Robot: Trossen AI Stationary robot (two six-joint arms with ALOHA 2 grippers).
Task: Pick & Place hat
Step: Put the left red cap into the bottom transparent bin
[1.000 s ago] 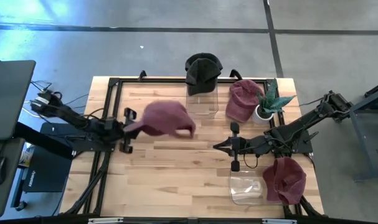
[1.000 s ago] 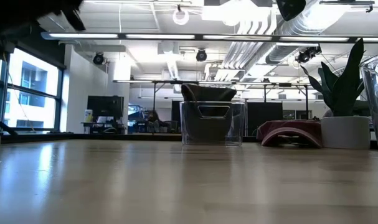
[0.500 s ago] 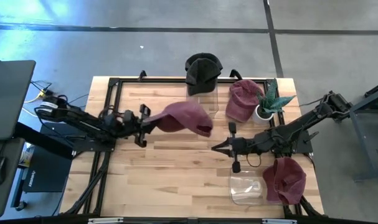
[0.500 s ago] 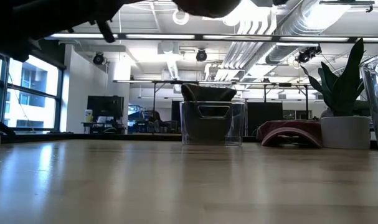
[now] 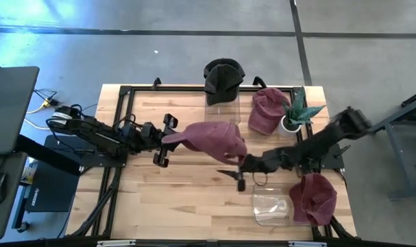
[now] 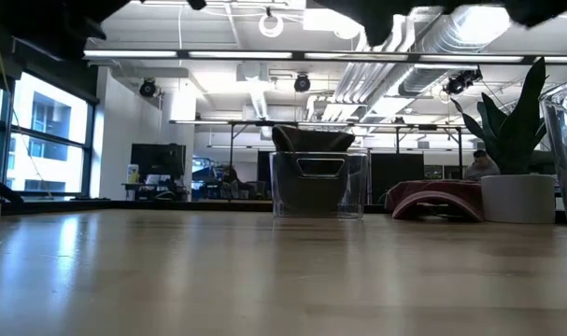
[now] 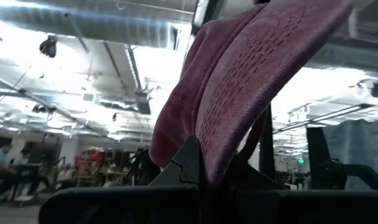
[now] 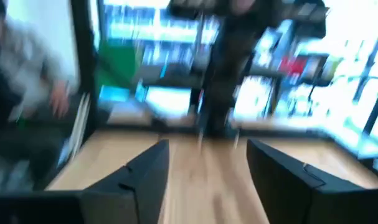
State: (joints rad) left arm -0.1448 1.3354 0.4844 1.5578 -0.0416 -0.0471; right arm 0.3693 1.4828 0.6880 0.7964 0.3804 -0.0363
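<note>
A maroon hat [image 5: 214,137] hangs over the middle of the table, with my left gripper [image 5: 172,138] shut on its left end. In the left wrist view its stitched brim [image 7: 251,68] rises from between my fingers. My right gripper [image 5: 228,175] stands open just on the near side of the hat's right end, with nothing between its fingers [image 8: 145,180]. The low view shows only dark shapes of the arms and hat along its top edge. My left gripper pinches the edge of the hat's brim between its two fingers, at the end away from the crown. The fingers come from the table's left, slanting upward. The hat is lifted clear of the table and stretches from the fingers toward the right arm.
A black hat [image 5: 223,75] sits on a clear container [image 6: 318,187] at the far edge. Another maroon hat [image 5: 266,110] lies beside a potted plant [image 5: 293,113] at the far right. A third maroon hat [image 5: 314,199] and a clear container [image 5: 271,209] are at the near right.
My left gripper has carried the hat toward the table's right edge and upward, holding it throughout. My right gripper has moved toward the left and near edges, sunk a little, and opened.
</note>
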